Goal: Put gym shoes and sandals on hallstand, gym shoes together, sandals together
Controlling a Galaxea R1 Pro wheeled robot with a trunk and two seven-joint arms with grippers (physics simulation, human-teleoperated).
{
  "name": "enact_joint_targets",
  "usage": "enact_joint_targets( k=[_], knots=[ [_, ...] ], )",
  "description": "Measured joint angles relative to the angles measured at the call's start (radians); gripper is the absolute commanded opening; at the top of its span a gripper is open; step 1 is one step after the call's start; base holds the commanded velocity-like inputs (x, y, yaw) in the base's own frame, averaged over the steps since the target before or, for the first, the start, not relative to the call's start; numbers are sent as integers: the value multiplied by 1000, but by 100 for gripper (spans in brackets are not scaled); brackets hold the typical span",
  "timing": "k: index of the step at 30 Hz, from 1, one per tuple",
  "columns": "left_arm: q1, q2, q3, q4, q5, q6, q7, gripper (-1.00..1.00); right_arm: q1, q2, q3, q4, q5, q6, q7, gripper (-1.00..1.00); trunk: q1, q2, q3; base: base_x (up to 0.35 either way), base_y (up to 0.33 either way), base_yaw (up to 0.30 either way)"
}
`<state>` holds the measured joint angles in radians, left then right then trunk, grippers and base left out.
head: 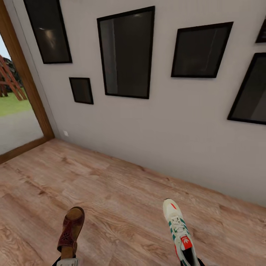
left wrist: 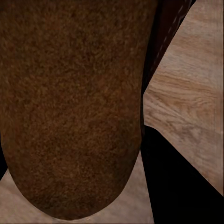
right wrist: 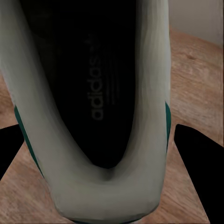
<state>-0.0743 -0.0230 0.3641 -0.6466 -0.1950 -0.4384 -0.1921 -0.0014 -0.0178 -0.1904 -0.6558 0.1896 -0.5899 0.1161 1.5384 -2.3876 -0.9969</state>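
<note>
Item one: a flat dark brown leather-look sandal [head: 71, 229] with a mottled footbed, which we see in the head view held up over the light brown wood-grain plank floor [head: 122, 199], its heel end at our left gripper [head: 67, 261] and its toe pointing away from the fingers toward the wall. In the left wrist view the sandal's mottled footbed [left wrist: 70, 107] lies directly ahead of the fingers, rounded end nearest, with planks beyond it to one side; we take the left fingers as clamped on the sandal's heel, though the fingertips themselves are hidden. Item two: an off-white lace-up sneaker [head: 179, 231] with green side stripes, a red tongue patch and white laces, likewise held above the planks, its heel at our right gripper [head: 190, 263] and its toe reaching forward from the fingers. The right wrist view looks into the sneaker's dark insole [right wrist: 95, 88], with off-white heel collar and green trim just ahead of the fingers; the right fingers appear closed about the heel. Surroundings, beyond both toes: a pale grey wall [head: 166, 129] bearing several black-framed dark pictures [head: 126, 51], and, off past the left fingers, a wood-framed glass opening [head: 18, 111] with grass outside.
</note>
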Motion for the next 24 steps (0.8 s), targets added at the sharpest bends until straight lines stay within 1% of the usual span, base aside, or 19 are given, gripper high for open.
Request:
enact_joint_targets(
  k=[6,10,14,24],
  knots=[
    [0,0,1,0,2,0,0,-100,0,0,1,-1,0,-1,0,-100,0,0,1,225,-191,-294],
    [0,1,2,0,3,0,0,-100,0,-1,2,-4,1,1,1,-100,0,0,1,132,-188,-260],
    [0,1,4,0,4,0,0,-100,0,0,3,-3,1,1,3,-100,0,0,1,30,-65,-76],
    [0,2,6,0,5,0,1,-100,0,-1,-1,-1,1,1,0,-100,0,0,1,3,-6,-7]
  ],
)
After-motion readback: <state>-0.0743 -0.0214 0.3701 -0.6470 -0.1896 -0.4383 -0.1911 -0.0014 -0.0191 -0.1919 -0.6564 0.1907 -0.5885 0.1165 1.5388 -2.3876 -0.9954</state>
